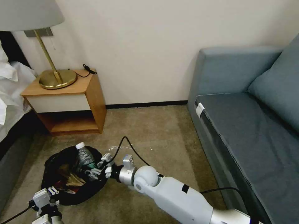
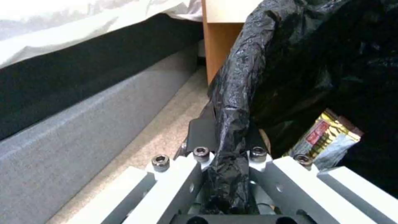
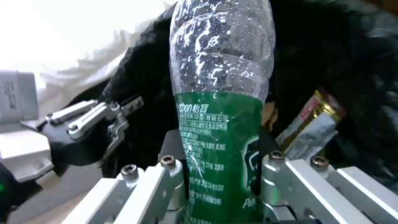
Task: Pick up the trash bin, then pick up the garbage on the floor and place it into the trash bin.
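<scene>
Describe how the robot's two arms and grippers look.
The right arm is a glossy white shell with a ball-shaped joint, a silver wrist cuff, a black tape band and a black cable looping alongside. The right gripper and left gripper have pale metal fingers with dark hex screws.

The right gripper (image 3: 224, 174) is clamped on the clear bottle (image 3: 222, 93) at its green label — the wet, ribbed upper body juts out beyond the fingertips. Just past it lies the black bag of the trash bin (image 3: 331, 62), with a gold-and-dark wrapper (image 3: 311, 127) beside the bottle. Farther off, the left gripper (image 3: 112, 121) pinches the bag's edge.
</scene>
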Available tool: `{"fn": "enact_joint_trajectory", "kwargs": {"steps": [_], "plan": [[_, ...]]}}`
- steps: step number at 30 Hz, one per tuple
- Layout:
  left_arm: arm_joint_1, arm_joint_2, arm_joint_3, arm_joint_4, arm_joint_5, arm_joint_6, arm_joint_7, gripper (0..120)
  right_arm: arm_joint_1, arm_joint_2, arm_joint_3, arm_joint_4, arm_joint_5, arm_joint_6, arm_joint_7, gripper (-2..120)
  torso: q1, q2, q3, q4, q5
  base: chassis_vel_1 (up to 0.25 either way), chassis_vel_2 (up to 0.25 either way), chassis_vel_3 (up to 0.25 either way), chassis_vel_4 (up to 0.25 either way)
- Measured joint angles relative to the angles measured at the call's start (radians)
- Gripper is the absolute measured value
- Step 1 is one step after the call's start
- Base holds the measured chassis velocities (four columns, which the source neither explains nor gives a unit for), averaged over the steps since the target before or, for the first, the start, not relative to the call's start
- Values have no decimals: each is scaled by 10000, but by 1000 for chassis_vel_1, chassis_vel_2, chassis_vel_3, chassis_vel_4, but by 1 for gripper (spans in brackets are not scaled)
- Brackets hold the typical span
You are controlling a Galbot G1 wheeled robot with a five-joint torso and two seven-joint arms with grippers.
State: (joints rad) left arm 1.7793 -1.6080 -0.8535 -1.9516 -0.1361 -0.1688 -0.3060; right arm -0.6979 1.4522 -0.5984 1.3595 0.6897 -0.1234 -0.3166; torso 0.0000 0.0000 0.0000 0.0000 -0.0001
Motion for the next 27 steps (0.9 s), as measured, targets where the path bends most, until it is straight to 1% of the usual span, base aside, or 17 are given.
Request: {"fn": "enact_joint_trajectory", "kwargs": {"steps": [4, 7, 8, 9, 10, 12, 14, 15, 16, 17, 18, 19, 21, 22, 23, 26, 27], "plan": [[3, 0, 4, 0, 54, 0, 0, 3, 174, 239, -200, -370, -437, 78, 166, 23, 0, 0, 0, 1, 1, 0, 0, 0, 0], [2, -1, 12, -27, 93, 0, 0, 3, 285, 509, -353, -840, -946, 172, 564, 23, 0, -1, 0, 1, 0, 0, 0, 0, 0], [1, 0, 15, -34, 102, 0, 0, 3, 302, 591, -398, -980, -1176, 173, 719, 25, 0, 0, 0, 1, 1, 0, 0, 0, 0], [1, 0, 15, -34, 102, 0, 0, 3, 302, 591, -398, -980, -1176, 173, 719, 25, 0, 0, 0, 1, 1, 0, 0, 0, 0], [-2, -1, 19, -35, 106, 0, 0, 3, 309, 672, -435, -1137, -1549, 173, 849, 30, 0, 0, 0, 1, 1, 0, 0, 0, 0], [-14, 0, 22, -29, 109, 0, 0, 3, 309, 749, -469, -1305, -1998, 173, 998, 36, 0, 0, 0, 1, 0, 0, 0, 0, 0], [-34, 0, 22, 24, 109, -2, 0, 3, 309, 832, -482, -1479, -2391, 165, 1305, 48, 0, 0, 0, 0, 0, 0, 0, 0, 0], [-34, 0, 22, 24, 109, -2, 0, 3, 309, 832, -482, -1479, -2391, 165, 1305, 48, 0, 0, 0, 0, 0, 0, 0, 0, 0], [-41, 0, 23, 47, 109, -2, 0, 3, 309, 848, -482, -1520, -2480, 163, 1377, 51, 0, 0, 0, 0, 0, 0, 0, 0, 0], [-53, 0, 22, 68, 109, -2, 0, 3, 309, 854, -476, -1544, -2548, 163, 1423, 55, 1, -1, 0, 0, 0, 0, 0, 0, 0], [-77, 0, 22, 103, 106, -2, 0, 3, 316, 853, -464, -1561, -2627, 164, 1468, 61, 0, 0, 0, 0, 1, 0, 0, 0, 0], [-77, 0, 22, 103, 106, -2, 0, 3, 316, 853, -464, -1561, -2627, 164, 1468, 61, 0, 0, 0, 0, 1, 0, 0, 0, 0], [-123, -1, 22, 164, 95, -2, 0, 3, 328, 795, -421, -1557, -2728, 188, 1498, 73, 1, 0, 0, 0, 0, 0, 0, 0, 0], [-134, -1, 21, 180, 91, -2, 0, 3, 325, 772, -411, -1551, -2769, 216, 1501, 76, 0, 0, 0, 0, 1, 0, 0, 0, 0], [-134, -1, 21, 180, 91, -2, 0, 3, 325, 772, -411, -1551, -2769, 216, 1501, 76, 0, 0, 0, 0, 1, 0, 0, 0, 0], [-177, 0, 19, 253, 71, -2, 0, 3, 256, 627, -386, -1458, -2969, 375, 1505, 90, 0, 0, 0, 0, 1, 0, 0, 0, 0], [-177, 0, 19, 253, 71, -2, 0, 3, 256, 627, -386, -1458, -2969, 375, 1505, 90, 0, 0, 0, 0, 1, 0, 0, 0, 0]]}}
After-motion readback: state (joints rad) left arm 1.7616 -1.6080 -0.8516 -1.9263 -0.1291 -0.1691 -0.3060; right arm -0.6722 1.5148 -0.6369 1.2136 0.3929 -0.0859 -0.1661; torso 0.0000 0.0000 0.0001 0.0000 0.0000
